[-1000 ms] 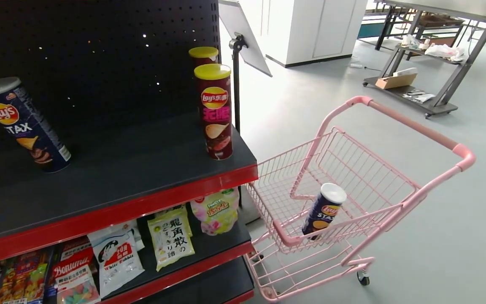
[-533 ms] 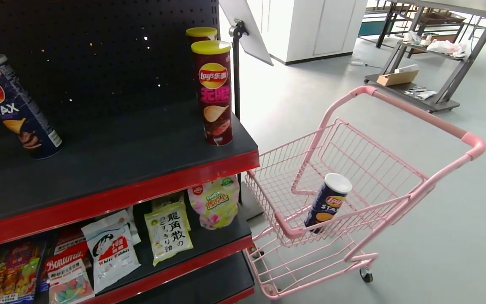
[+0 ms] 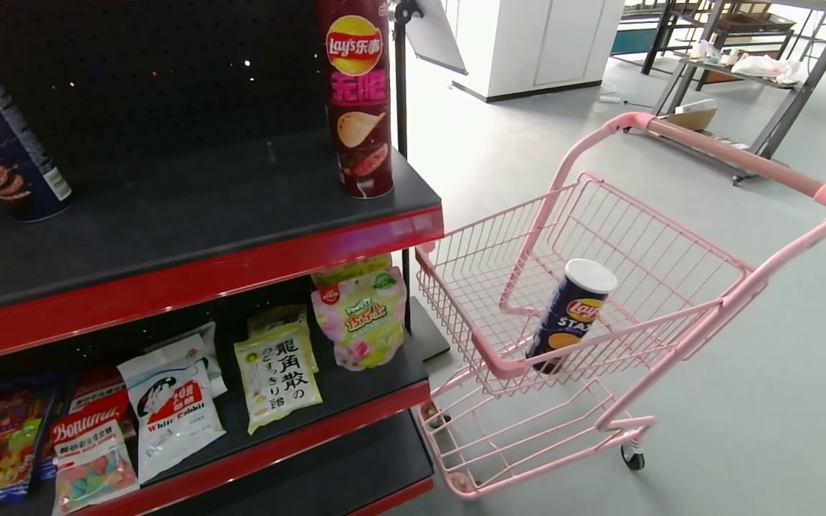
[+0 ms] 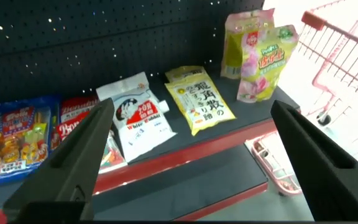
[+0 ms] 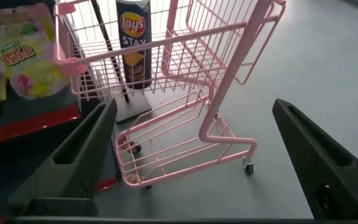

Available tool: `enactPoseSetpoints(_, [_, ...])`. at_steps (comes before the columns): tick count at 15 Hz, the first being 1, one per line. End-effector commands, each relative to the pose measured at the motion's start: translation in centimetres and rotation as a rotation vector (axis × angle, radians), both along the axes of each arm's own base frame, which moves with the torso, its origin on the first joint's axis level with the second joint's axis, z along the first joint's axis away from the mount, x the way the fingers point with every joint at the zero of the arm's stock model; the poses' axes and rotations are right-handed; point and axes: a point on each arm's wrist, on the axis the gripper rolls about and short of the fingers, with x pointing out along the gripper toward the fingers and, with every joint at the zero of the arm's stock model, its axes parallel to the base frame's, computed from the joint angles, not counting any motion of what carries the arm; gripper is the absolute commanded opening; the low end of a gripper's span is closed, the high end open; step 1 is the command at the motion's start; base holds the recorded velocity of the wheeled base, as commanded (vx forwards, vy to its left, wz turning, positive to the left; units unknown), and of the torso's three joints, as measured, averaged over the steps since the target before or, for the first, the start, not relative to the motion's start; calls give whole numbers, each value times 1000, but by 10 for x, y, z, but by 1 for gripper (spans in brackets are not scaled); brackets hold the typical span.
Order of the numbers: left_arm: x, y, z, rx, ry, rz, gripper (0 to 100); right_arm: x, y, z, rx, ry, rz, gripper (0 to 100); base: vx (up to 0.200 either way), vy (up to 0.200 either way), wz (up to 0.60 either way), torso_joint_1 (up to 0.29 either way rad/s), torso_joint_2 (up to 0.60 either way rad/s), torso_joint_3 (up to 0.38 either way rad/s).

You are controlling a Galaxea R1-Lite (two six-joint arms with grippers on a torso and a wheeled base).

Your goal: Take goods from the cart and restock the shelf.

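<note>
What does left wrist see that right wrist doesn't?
Left wrist only: the white bag, red bag and multicoloured bag on the lower shelf. Right wrist only: the navy chip can, upright in the cart basket. Both: the pink-green pouch, the pink cart and the lower shelf's red edge.

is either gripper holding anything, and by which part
Nothing is held: the left gripper and right gripper are both open and empty; the can stands in the cart.
</note>
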Motion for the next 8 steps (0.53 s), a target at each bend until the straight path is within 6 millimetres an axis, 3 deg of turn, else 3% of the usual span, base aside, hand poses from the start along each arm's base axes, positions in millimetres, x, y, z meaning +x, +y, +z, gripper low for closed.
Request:
enactPoseSetpoints(1, [0,0,0,0,1,1,100,0,0,0,0,1,0,100,0,0,0,-139,520,388])
enactPoseSetpoints(5, [0,0,0,0,1,1,100,0,0,0,-2,1,1,100,0,0,0,-109,472,358])
enactPoseSetpoints(8, [0,0,0,0,1,1,100,1,0,1,-5,8,8,100,0,0,0,-28,139,110])
